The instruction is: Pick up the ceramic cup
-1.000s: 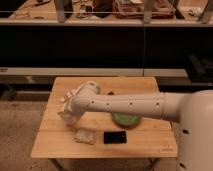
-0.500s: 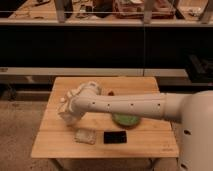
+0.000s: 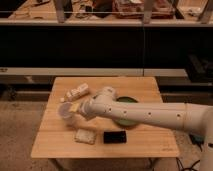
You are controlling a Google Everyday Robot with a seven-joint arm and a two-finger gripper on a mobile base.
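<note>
The ceramic cup [image 3: 64, 111] is a small pale round cup standing near the left edge of the wooden table [image 3: 145, 145]. My gripper [image 3: 74, 107] is at the end of the white arm, which reaches in from the right. It sits right against the cup's right side, open, with the cup at its fingertips. I cannot tell whether the fingers touch the cup. The arm hides the middle part of the green bowl [image 3: 127, 116].
A white labelled bottle [image 3: 78, 91] lies on its side just behind the gripper. A pale packet [image 3: 85, 136] and a flat black object [image 3: 115, 136] lie near the front edge. Dark shelving stands behind the table.
The gripper has crept slightly forward, away from the bottle and closer to the cup. Nothing on the table has moved.
</note>
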